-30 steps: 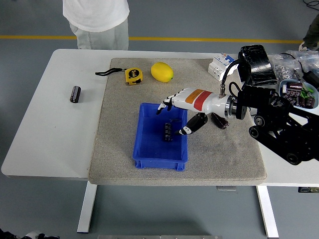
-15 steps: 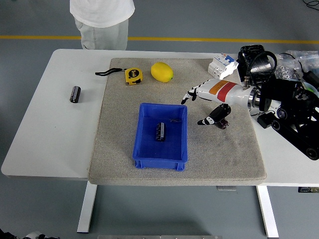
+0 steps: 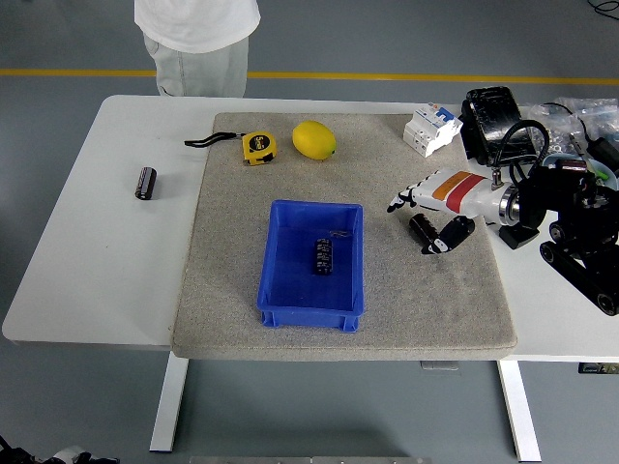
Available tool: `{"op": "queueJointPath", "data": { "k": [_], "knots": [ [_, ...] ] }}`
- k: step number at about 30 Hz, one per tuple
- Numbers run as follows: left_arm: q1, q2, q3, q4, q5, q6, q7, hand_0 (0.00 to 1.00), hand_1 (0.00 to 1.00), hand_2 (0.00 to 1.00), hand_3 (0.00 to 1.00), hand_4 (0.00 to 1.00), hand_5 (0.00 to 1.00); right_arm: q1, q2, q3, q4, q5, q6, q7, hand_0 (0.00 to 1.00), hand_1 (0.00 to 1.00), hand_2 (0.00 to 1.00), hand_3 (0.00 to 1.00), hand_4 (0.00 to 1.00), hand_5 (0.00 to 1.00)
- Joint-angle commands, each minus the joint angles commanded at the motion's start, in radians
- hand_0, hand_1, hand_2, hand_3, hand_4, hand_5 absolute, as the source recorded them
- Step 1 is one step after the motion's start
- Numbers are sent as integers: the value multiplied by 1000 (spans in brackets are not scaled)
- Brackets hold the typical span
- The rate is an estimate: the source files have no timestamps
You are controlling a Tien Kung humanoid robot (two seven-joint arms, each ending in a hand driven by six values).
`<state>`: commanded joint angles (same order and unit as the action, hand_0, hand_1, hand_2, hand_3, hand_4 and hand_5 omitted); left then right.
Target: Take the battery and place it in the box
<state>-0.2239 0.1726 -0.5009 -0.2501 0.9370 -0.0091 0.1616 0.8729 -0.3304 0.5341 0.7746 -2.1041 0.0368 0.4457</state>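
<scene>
A dark battery [image 3: 323, 256] lies inside the blue box [image 3: 282, 297] on the grey mat. A second dark battery [image 3: 422, 229] lies on the mat to the right of the box, between my right hand's thumb and fingers. My right hand [image 3: 426, 220], white with a red and orange band, hangs over the mat's right part with its fingers spread, holding nothing. A third battery [image 3: 146, 182] lies on the white table at the far left. My left arm is just in view at the bottom left corner.
A yellow tape measure [image 3: 257, 146] and a lemon [image 3: 314, 139] lie at the mat's far edge. A white breaker [image 3: 430, 128], a black device [image 3: 493, 114] and a tray of parts [image 3: 580, 172] crowd the back right. A person [image 3: 198, 39] stands at the far side.
My right hand let a battery go in the blue box, then drew back to the right over the mat. The battery now rests in the box.
</scene>
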Motion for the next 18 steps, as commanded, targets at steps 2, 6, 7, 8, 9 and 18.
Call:
{"op": "queueJointPath", "data": {
  "k": [2, 6, 7, 8, 9, 18],
  "knots": [
    [2, 0, -3, 2, 4, 0, 0, 747, 700, 707, 567, 605, 527, 1, 5, -1, -23, -1, -6, 1, 718, 730, 819, 862, 930, 217],
    [1, 0, -3, 4, 5, 2, -3, 747, 700, 706, 567, 605, 528, 2, 17, 4, -74, 6, -16, 4, 716, 720, 812, 850, 923, 211],
    [0, 0, -1, 4, 3, 2, -3, 747, 700, 706, 567, 605, 528, 3, 19, 4, -80, 7, -18, 4, 716, 720, 812, 850, 923, 211],
    [0, 1, 1, 4, 0, 3, -4, 747, 700, 706, 567, 605, 528, 3, 21, 3, -88, 8, -20, 4, 716, 720, 812, 850, 923, 211],
    [-1, 1, 4, 4, -3, 3, -5, 747, 700, 706, 567, 605, 528, 4, 27, 0, -101, 13, -24, 4, 716, 720, 812, 850, 923, 211],
    [-5, -8, 13, -1, -19, 3, -4, 747, 701, 707, 567, 605, 527, 3, 52, 0, -155, 31, -38, 6, 677, 694, 772, 797, 907, 201]
  ]
}}
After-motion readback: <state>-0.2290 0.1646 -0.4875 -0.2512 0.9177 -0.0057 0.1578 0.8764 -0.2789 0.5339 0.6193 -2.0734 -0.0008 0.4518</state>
